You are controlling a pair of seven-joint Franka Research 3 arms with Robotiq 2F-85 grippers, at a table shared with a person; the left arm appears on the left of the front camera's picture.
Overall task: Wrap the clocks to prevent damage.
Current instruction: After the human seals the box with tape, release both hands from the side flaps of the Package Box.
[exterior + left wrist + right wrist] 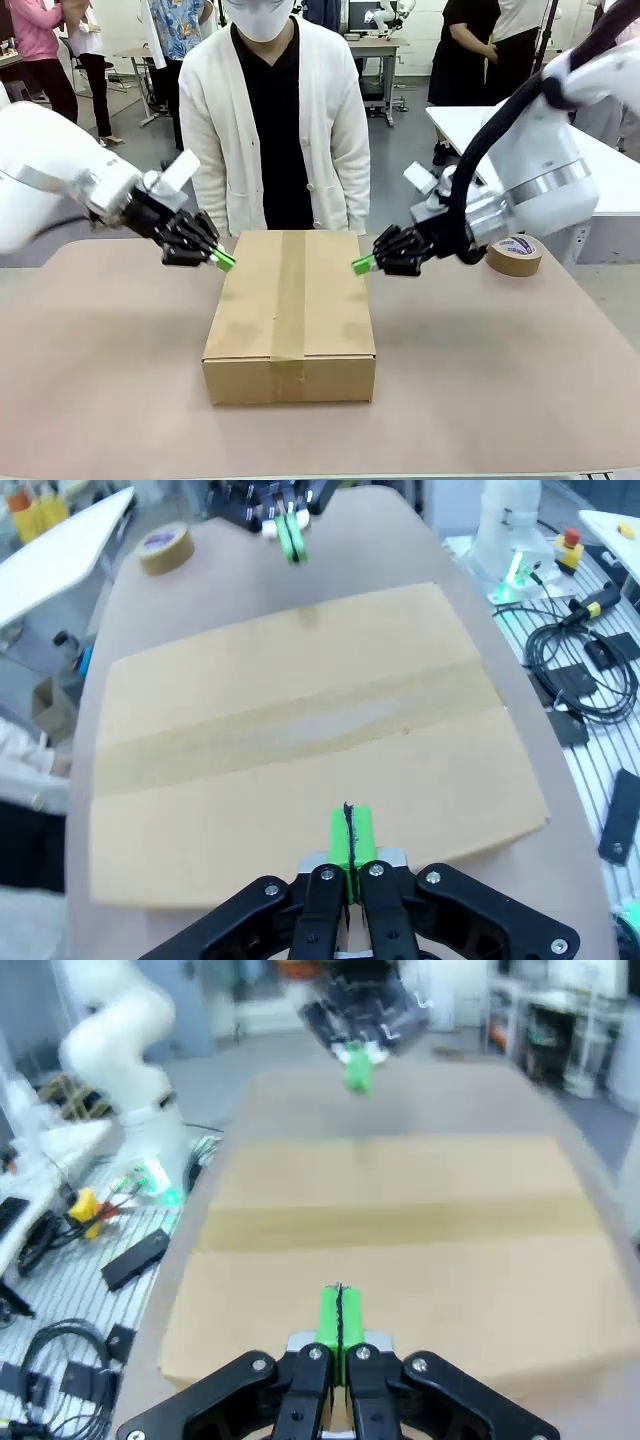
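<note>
Closed and sealed, a brown cardboard box (289, 318) sits at the near middle of the table (100, 380), a strip of brown tape (289, 300) running along its top seam. No print is readable on it. At its left edge hovers the left gripper (226, 262), green pads pressed together on nothing; the right gripper (359, 265) mirrors it at the right edge, likewise pinched empty. A brown tape roll (515, 255) lies near the right arm, its label too small to read. Across the table stands a person in a white cardigan (275, 120). Bubble-wrapped clocks cannot be made out.
</note>
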